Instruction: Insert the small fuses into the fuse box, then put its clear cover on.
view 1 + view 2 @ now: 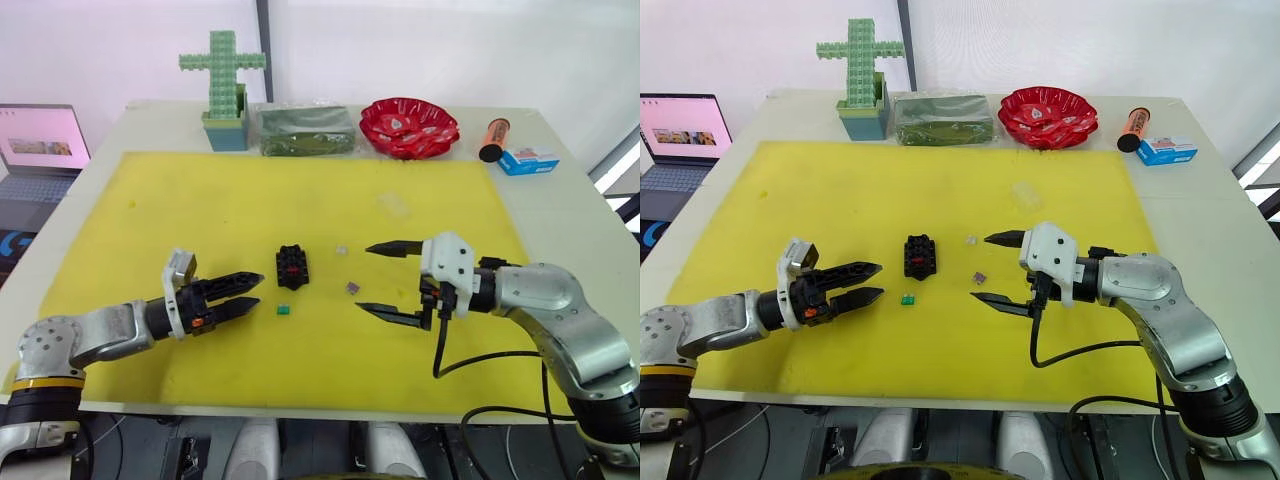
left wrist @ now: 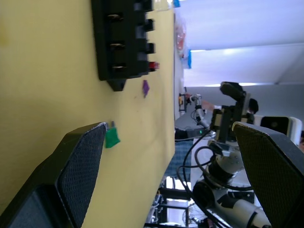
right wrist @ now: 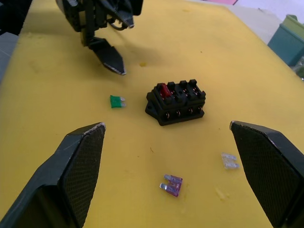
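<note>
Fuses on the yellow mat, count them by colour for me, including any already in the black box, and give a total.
Red plastic fuse, seated in the black rectangular fuse box: 1
Green plastic fuse, loose on the yellow mat: 1
Brownish-purple plastic fuse, loose: 1
Pale grey translucent fuse, loose: 1
Total: 4 fuses, 3 not yet inserted.

Bright, even light; soft shadows; sharp focus.
</note>
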Robot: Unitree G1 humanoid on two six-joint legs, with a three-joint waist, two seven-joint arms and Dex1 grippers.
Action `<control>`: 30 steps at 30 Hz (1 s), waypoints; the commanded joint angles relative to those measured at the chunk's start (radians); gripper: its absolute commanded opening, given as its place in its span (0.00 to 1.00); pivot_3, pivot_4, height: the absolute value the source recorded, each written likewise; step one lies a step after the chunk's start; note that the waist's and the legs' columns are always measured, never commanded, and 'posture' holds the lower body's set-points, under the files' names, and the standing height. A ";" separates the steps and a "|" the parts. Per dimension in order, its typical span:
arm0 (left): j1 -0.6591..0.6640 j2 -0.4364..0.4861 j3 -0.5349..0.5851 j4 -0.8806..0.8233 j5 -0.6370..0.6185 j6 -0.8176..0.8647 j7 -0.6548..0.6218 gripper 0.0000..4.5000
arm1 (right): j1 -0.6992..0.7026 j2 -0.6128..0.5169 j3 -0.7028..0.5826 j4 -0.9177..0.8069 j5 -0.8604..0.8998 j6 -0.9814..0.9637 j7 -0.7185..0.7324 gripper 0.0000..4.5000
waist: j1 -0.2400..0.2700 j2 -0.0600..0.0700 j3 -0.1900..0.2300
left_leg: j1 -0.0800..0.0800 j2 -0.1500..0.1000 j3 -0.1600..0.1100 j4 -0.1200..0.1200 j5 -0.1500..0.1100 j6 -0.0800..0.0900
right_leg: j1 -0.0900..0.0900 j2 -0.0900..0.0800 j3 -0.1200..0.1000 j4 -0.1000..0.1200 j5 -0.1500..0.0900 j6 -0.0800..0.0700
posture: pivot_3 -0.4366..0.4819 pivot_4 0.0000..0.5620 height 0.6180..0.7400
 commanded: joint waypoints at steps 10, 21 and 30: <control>-0.013 -0.015 -0.067 0.005 -0.025 0.038 0.025 1.00 | 0.008 -0.008 -0.032 -0.060 0.023 0.016 -0.030 0.99 | 0.001 0.000 0.000 | 0.000 -0.001 0.000 0.000 0.000 0.000 | 0.000 -0.001 0.000 0.000 0.000 0.000 | 0.48 0.27 1.00; -0.048 -0.016 -0.141 0.015 -0.025 0.066 0.061 1.00 | 0.016 -0.005 -0.030 -0.076 0.026 0.031 -0.047 0.99 | 0.001 0.000 0.000 | 0.000 -0.003 0.001 0.001 0.000 0.000 | 0.002 -0.004 0.000 -0.002 0.000 0.000 | 0.48 0.27 1.00; -0.038 -0.030 -0.183 0.006 -0.025 0.045 0.121 1.00 | 0.019 -0.003 -0.026 -0.074 0.028 0.029 -0.053 0.99 | 0.001 0.001 -0.001 | 0.000 -0.004 0.001 0.001 0.000 0.000 | 0.002 -0.005 0.000 -0.003 0.000 0.000 | 0.48 0.27 1.00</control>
